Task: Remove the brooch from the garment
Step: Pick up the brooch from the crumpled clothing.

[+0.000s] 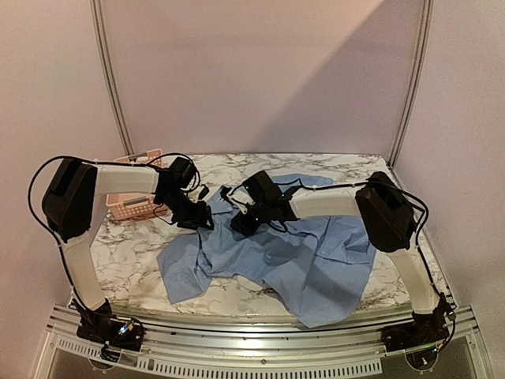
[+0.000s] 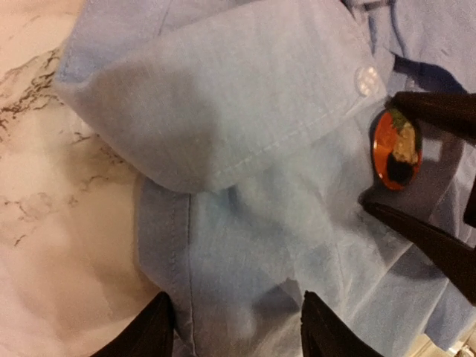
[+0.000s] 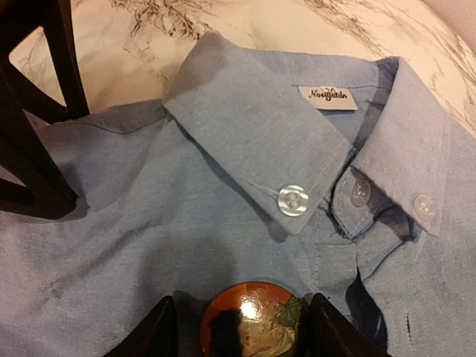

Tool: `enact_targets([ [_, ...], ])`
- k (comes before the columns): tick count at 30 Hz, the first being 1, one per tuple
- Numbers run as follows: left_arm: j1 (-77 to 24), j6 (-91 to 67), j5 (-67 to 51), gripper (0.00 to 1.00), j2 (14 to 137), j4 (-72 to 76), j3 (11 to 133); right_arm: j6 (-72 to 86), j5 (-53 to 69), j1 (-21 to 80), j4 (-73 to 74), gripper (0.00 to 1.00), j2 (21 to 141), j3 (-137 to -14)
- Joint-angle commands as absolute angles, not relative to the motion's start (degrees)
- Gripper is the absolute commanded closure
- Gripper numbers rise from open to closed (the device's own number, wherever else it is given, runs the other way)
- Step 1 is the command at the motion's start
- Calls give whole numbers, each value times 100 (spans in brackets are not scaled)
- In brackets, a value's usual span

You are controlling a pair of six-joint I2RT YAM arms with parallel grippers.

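Over the shirt (image 1: 316,253) collar (image 3: 253,134): left arm (image 1: 126,180) and right arm (image 1: 327,203) reach inward, wrists tipped down.
Right gripper (image 3: 242,331) straddles the oval brooch (image 3: 251,321), face-up just below the collar-tip button (image 3: 293,201); long axis spans finger to finger; clamped or not, cannot tell. Left gripper (image 2: 238,331) half-wide, cloth between its fingers.

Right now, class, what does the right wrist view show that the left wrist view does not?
Only right wrist: the neck label and two more buttons. Only left wrist: nearly the whole oval of the brooch. Both: the blue shirt, one collar button, the marble table, and the brooch between the fingers of the right end effector.
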State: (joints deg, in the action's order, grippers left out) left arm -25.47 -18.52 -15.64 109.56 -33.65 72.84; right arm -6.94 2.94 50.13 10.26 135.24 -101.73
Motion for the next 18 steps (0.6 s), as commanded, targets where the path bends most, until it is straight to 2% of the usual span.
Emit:
enact_targets([
  [1,-2492,-1828,-1578,43,11030,-3442,7393,-879,46,5102,1170,43,13791,-10283],
  [8,-2488,-1834,-1630,43,10962,-3393,7384,-773,-763,5106,938,58,13866,-10216],
  [11,-2492,-1833,-1667,43,10952,-3366,7386,-823,-909,5140,676,61,13815,-10058],
  [18,-2487,-1827,-1688,43,10865,-3284,7376,-1078,-1431,5289,56,50,13568,-9650],
])
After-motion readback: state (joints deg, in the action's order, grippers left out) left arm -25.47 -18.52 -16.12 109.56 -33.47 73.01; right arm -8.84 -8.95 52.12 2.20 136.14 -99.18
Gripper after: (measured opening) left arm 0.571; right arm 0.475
